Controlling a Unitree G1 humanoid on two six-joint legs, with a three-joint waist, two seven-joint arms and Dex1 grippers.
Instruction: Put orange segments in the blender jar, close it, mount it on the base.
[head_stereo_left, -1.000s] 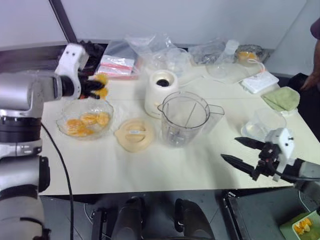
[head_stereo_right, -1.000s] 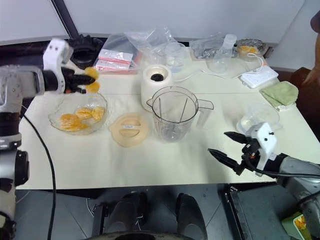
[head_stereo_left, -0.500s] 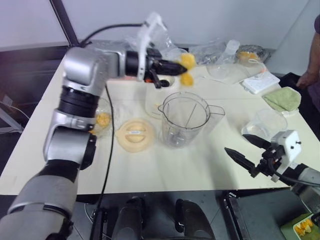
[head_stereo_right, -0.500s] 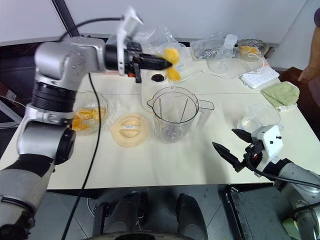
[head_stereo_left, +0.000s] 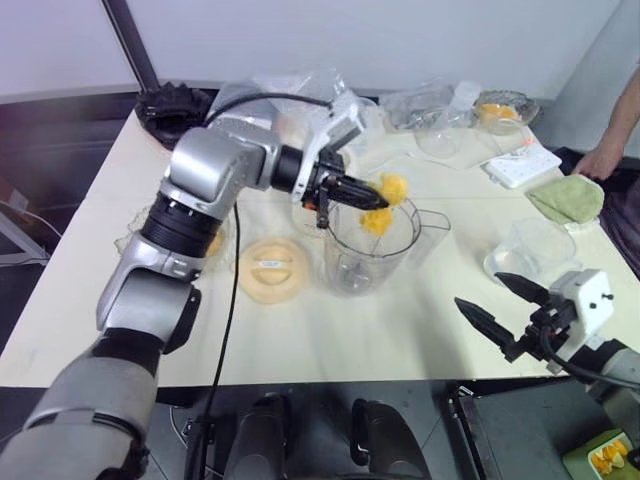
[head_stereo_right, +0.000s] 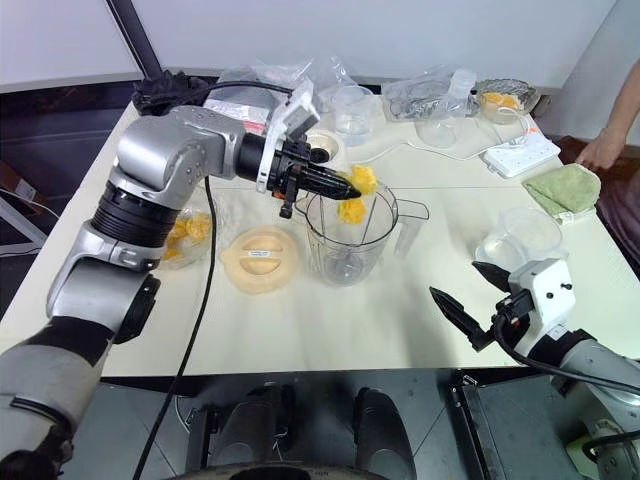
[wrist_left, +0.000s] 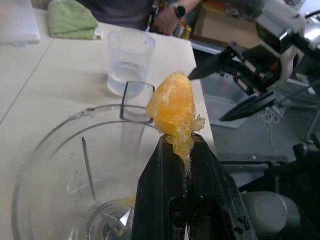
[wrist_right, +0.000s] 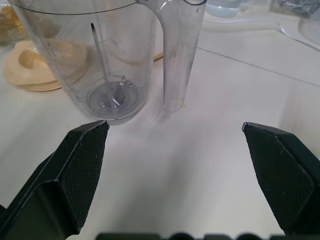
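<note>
Left gripper (head_stereo_right: 345, 190) clamped on orange segments (wrist_left: 172, 107), which jut past fingertips over blender jar (head_stereo_right: 345, 240) mouth, long axis across fingers. Right gripper (head_stereo_right: 468, 300) wide open, empty.

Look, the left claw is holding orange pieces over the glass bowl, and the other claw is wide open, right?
Almost. The left claw holds the orange segments over the blender jar, not the glass bowl, as the left eye view shows. The right claw is wide open.
</note>
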